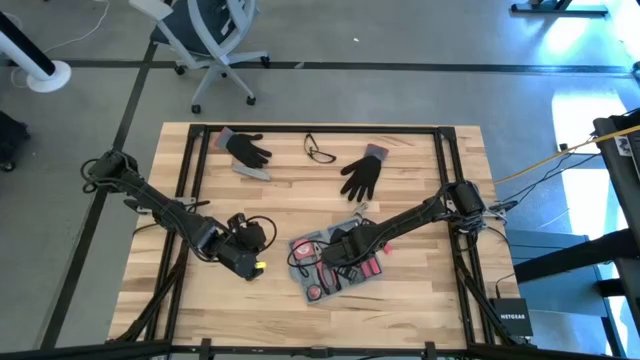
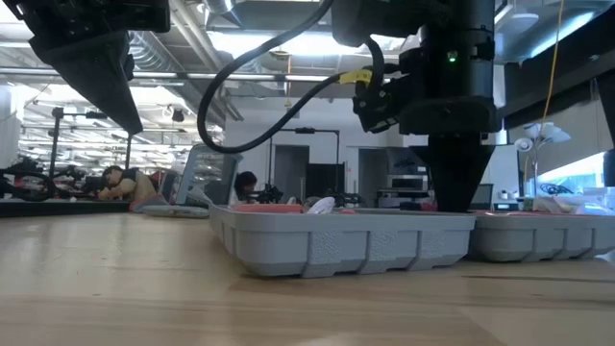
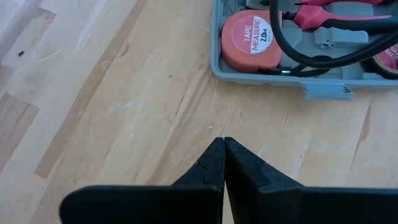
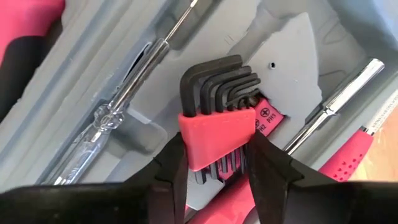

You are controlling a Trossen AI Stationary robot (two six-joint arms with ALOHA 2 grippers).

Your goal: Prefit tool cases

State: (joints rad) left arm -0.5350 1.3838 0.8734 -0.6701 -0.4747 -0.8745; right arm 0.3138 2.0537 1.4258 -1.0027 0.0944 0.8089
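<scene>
Gripping the red hex key holder (image 4: 217, 138) inside the open tool case (image 1: 303, 284) at lower centre, the right gripper (image 4: 216, 163) must next seat it squarely in its recess, while the closed left gripper (image 3: 222, 163) waits beside.

The dark two-finger right gripper (image 4: 214, 155) points down, its fingers (image 4: 171, 168) clamped against something between them. The dark left gripper (image 3: 223, 144) hovers low, fingertips pressed together.
</scene>
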